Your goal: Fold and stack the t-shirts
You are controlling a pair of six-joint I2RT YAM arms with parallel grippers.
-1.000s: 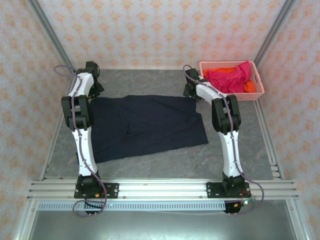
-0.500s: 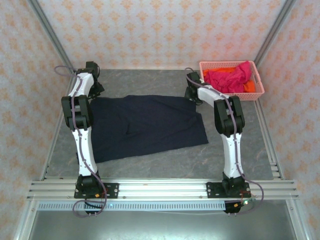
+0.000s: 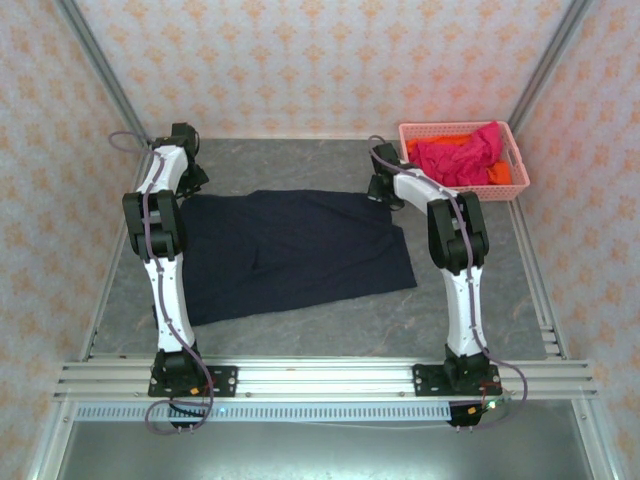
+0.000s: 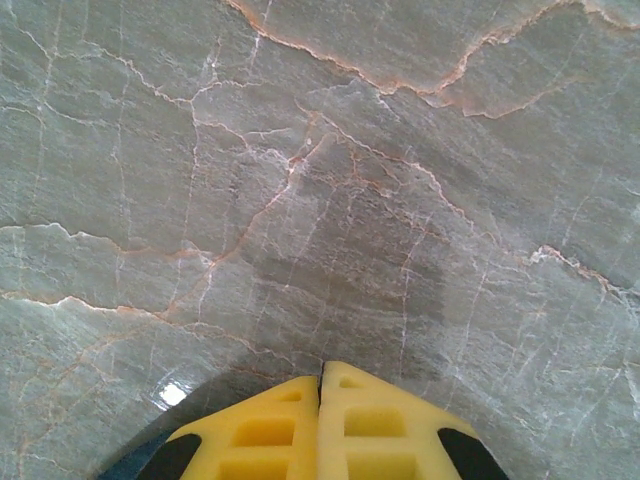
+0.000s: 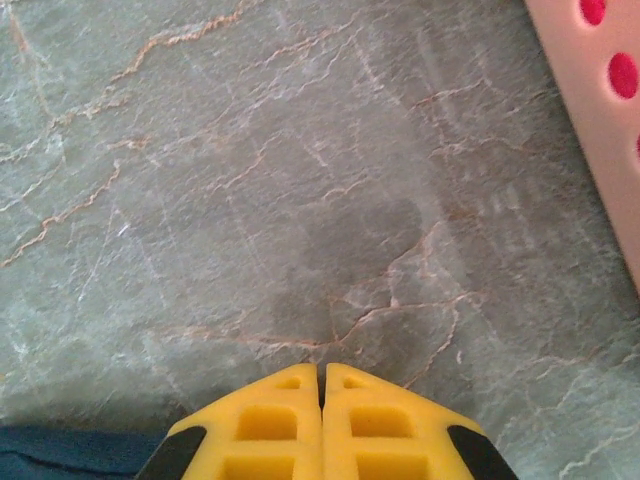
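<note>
The large navy t-shirt lies spread flat on the grey table. My left gripper is at the shirt's far left corner. In its wrist view the yellow fingers are pressed together over bare table, and a sliver of navy cloth shows at the bottom left. My right gripper is at the far right corner, also shut, with the navy edge low on the left. I see no cloth between either pair of tips. The magenta-red shirt and the orange shirt lie crumpled in the basket.
The pink lattice basket stands at the far right corner of the table, and its wall is close on the right of my right gripper. Metal rails run along the table's sides and near edge.
The right gripper shifted slightly toward me near the basket, and the shirt's far right corner moved a little with it. The left arm is still.
</note>
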